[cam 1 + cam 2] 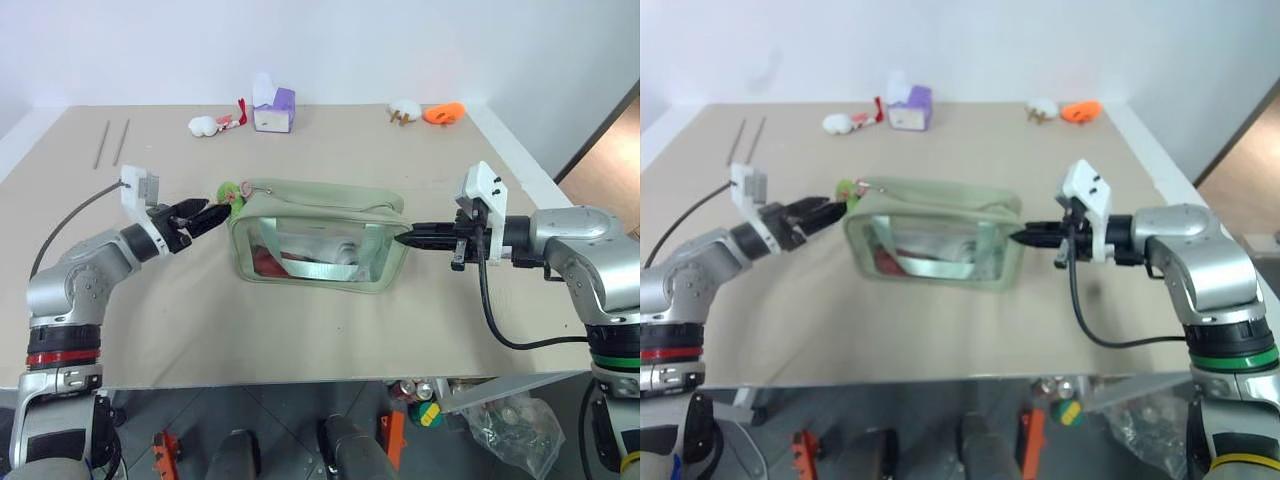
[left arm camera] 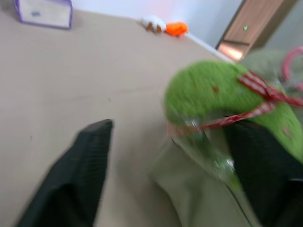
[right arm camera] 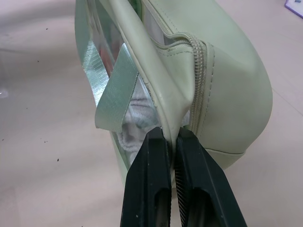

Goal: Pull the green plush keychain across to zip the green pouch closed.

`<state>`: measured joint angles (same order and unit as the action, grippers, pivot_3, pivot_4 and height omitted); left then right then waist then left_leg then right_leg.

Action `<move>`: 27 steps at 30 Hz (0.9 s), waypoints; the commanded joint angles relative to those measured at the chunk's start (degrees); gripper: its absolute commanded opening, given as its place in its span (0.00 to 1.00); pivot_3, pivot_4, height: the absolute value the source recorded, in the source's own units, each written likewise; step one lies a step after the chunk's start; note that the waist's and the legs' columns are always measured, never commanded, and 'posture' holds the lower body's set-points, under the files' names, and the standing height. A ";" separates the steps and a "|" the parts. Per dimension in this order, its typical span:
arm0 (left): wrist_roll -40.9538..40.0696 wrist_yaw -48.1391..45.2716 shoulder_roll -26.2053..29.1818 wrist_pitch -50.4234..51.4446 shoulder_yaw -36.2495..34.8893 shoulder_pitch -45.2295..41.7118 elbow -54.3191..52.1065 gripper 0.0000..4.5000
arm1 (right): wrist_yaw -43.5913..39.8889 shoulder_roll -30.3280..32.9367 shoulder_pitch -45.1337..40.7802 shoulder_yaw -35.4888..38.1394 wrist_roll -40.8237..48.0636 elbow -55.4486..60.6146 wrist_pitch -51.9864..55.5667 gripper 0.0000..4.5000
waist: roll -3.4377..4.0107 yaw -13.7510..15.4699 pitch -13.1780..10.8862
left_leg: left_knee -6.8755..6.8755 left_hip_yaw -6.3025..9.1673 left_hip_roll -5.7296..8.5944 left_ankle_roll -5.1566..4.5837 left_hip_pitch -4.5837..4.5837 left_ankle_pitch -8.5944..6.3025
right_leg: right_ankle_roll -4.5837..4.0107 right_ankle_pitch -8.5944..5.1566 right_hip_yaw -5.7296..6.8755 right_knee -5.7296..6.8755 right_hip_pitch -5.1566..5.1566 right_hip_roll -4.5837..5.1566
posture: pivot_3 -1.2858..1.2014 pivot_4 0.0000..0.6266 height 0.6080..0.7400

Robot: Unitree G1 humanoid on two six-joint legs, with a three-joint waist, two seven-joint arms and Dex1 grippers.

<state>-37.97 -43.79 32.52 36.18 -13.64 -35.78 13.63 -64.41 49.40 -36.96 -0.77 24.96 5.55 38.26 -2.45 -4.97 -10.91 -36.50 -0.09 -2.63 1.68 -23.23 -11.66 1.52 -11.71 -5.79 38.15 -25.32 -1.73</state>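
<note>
I see the green plush keychain [image 1: 229, 193], a fuzzy lime ring with a thin red cord, sitting at the left end of the green pouch [image 1: 318, 246] in the middle of the table [image 1: 300, 330]. The pouch is pale sage with clear window panels; through them I make out green webbing, something white and something red. My left gripper [image 1: 213, 215] has its fingers apart around the keychain. My right gripper [image 1: 408, 239] is clamped on the pouch's right end seam.
</note>
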 commanded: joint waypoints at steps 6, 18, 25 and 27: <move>0.21 -1.14 0.27 -1.83 -1.48 -2.90 -0.86 0.13 | 0.34 0.15 -0.12 0.85 0.20 1.34 -0.84 0.00 | 0.00 -0.03 0.00 | 0.01 0.00 0.00 0.00 -0.01 0.00 | 0.01 0.00 -0.02 0.00 0.00 0.00 | 0.52 0.24 1.00; -5.07 0.82 -0.25 0.23 -3.36 -9.25 -9.12 0.00 | 0.23 -0.10 -0.50 0.35 -0.16 0.40 -1.52 0.00 | 0.00 -0.01 0.00 | 0.00 0.00 0.01 0.00 -0.03 0.00 | 0.03 0.01 -0.02 -0.02 0.00 0.01 | 0.52 0.24 1.00; -5.42 -7.18 2.00 4.30 6.53 -9.65 -20.23 0.00 | 0.49 -0.20 -0.03 0.56 -0.20 0.84 -1.66 0.00 | 0.00 -0.03 0.00 | 0.01 0.00 0.01 0.01 -0.01 0.00 | 0.04 0.01 -0.04 -0.01 0.01 0.00 | 0.52 0.24 1.00; -3.69 -9.20 3.24 4.22 9.16 -9.03 -20.91 0.00 | 0.56 -0.11 0.20 0.74 -0.11 1.10 -1.63 0.00 | 0.00 -0.04 0.00 | 0.01 0.00 0.01 0.01 0.00 0.00 | 0.04 0.01 -0.04 0.00 0.01 0.00 | 0.52 0.24 1.00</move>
<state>-42.69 -50.95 34.21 40.48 -5.52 -44.86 -5.42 -63.86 49.09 -36.78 -0.78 24.55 5.35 37.00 -2.45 -5.01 -10.92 -36.49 -0.08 -2.61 1.69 -23.22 -11.66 1.55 -11.70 -5.83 38.14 -25.32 -1.74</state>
